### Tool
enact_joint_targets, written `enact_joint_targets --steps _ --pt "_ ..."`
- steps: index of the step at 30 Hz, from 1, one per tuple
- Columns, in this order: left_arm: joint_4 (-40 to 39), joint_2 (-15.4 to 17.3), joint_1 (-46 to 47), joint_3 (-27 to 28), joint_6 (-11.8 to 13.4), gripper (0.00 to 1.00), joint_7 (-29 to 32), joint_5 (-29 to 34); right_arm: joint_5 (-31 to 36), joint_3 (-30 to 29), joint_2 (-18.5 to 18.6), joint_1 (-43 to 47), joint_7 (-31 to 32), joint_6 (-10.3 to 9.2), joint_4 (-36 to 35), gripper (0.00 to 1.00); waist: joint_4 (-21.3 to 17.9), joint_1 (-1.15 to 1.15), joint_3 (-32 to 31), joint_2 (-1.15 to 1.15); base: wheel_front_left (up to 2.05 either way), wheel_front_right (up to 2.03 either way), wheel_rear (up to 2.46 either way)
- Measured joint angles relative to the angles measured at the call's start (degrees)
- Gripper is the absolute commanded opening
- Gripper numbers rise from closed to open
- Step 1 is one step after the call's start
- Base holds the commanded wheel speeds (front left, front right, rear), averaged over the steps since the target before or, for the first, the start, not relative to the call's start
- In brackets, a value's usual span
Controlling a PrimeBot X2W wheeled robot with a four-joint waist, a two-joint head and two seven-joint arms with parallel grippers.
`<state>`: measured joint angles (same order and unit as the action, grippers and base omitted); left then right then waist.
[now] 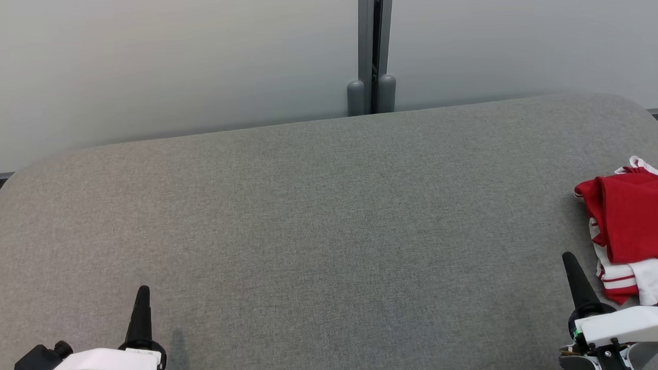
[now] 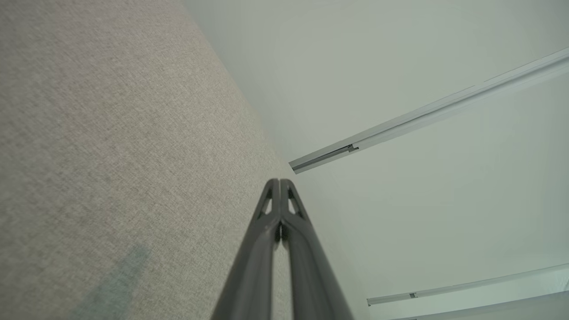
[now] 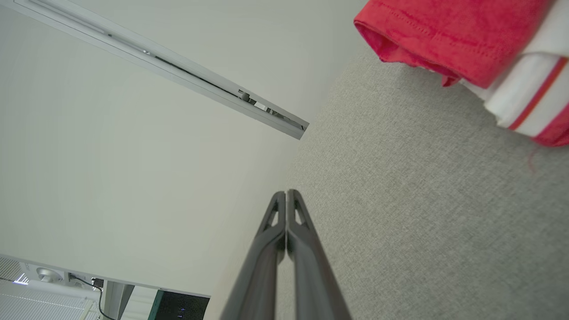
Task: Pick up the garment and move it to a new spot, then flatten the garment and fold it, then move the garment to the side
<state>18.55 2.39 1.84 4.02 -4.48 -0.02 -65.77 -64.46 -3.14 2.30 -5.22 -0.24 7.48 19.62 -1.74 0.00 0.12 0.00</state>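
Observation:
The garment (image 1: 634, 226), red with white striped parts, lies folded at the right edge of the grey fabric surface (image 1: 320, 234). In the right wrist view the garment (image 3: 462, 40) sits in the upper right corner. My right gripper (image 1: 571, 267) is shut and empty, just left of the garment and apart from it; its fingertips meet (image 3: 286, 195). My left gripper (image 1: 142, 298) is shut and empty near the front left of the surface, far from the garment; its tips are pressed together (image 2: 280, 184).
A pale wall panel (image 1: 166, 64) rises behind the surface, split by a grey vertical post (image 1: 372, 52). The surface's back edge curves down at both corners. A dark device (image 3: 178, 306) shows low in the right wrist view.

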Motion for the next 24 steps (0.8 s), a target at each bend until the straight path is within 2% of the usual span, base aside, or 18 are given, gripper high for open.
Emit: enact_joint_targets --steps 24 --pt "-2.19 0.18 2.04 1.23 -1.46 0.0 3.34 -13.22 -13.82 -1.69 0.16 -0.21 3.28 0.0 -2.69 0.0 0.77 0.0 0.03 0.0 0.0 0.0 0.0"
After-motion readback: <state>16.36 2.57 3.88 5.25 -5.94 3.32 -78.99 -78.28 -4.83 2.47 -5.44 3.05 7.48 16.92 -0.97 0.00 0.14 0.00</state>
